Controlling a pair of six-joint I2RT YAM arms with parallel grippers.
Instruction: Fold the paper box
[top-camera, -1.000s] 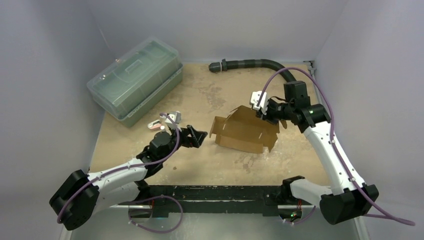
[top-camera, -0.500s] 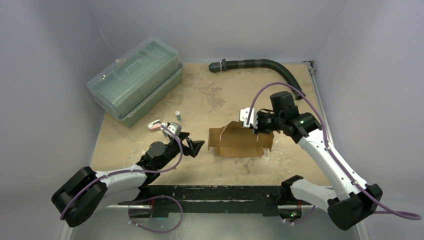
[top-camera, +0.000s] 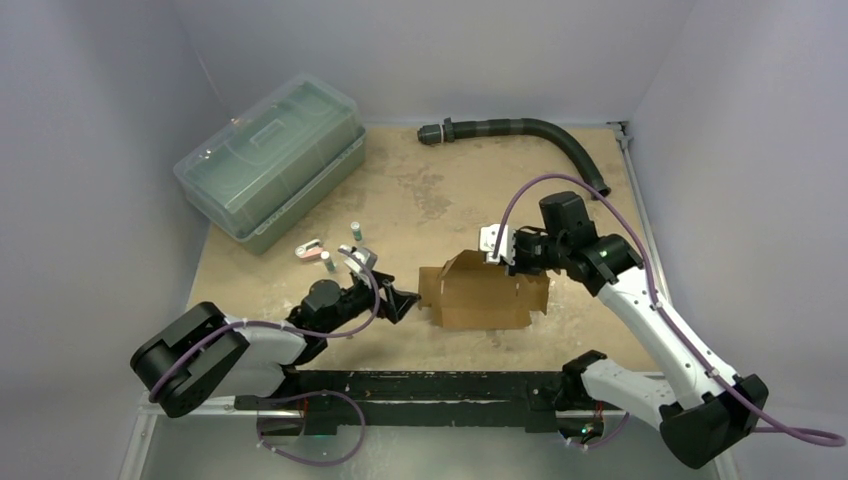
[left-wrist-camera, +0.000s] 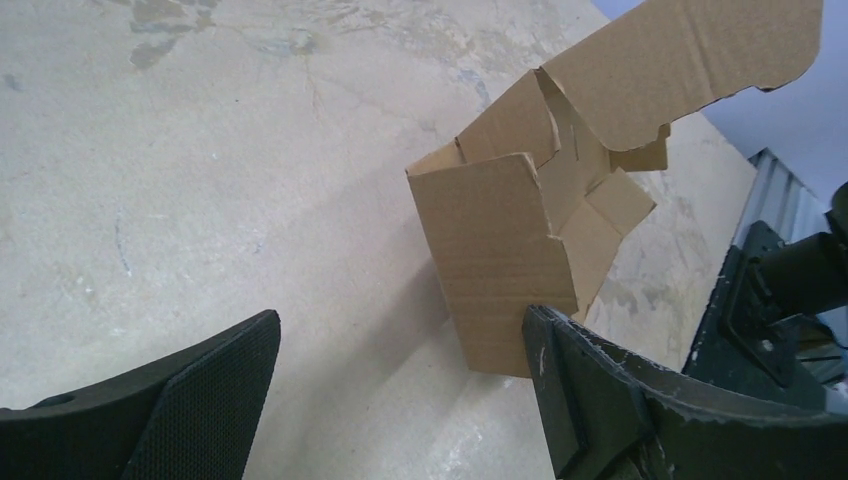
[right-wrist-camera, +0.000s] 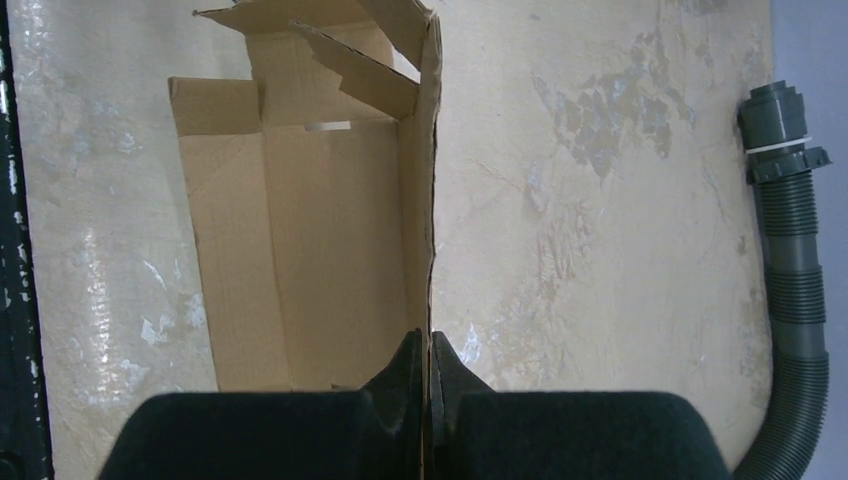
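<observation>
The brown cardboard paper box (top-camera: 482, 292) stands half-formed in the middle of the table, open upward, flaps loose at its left end. My right gripper (top-camera: 512, 255) is shut on the top edge of its back wall; in the right wrist view the thin wall (right-wrist-camera: 428, 200) runs straight between the closed fingers (right-wrist-camera: 405, 375). My left gripper (top-camera: 402, 297) hovers low over the table just left of the box, jaws wide apart. In the left wrist view the box's end flap (left-wrist-camera: 495, 255) stands ahead of the open gripper (left-wrist-camera: 400, 350), close to the right finger (left-wrist-camera: 570, 385).
A large clear greenish lidded bin (top-camera: 270, 165) sits at the back left. A black corrugated hose (top-camera: 520, 130) curves along the back right. Small bits (top-camera: 325, 250) lie on the table behind the left arm. A black rail (top-camera: 420, 385) runs along the near edge.
My right gripper has brought the box's back wall a little lower and toward the near edge. My left arm has slid lower and toward the near edge, closing in on the box's left end.
</observation>
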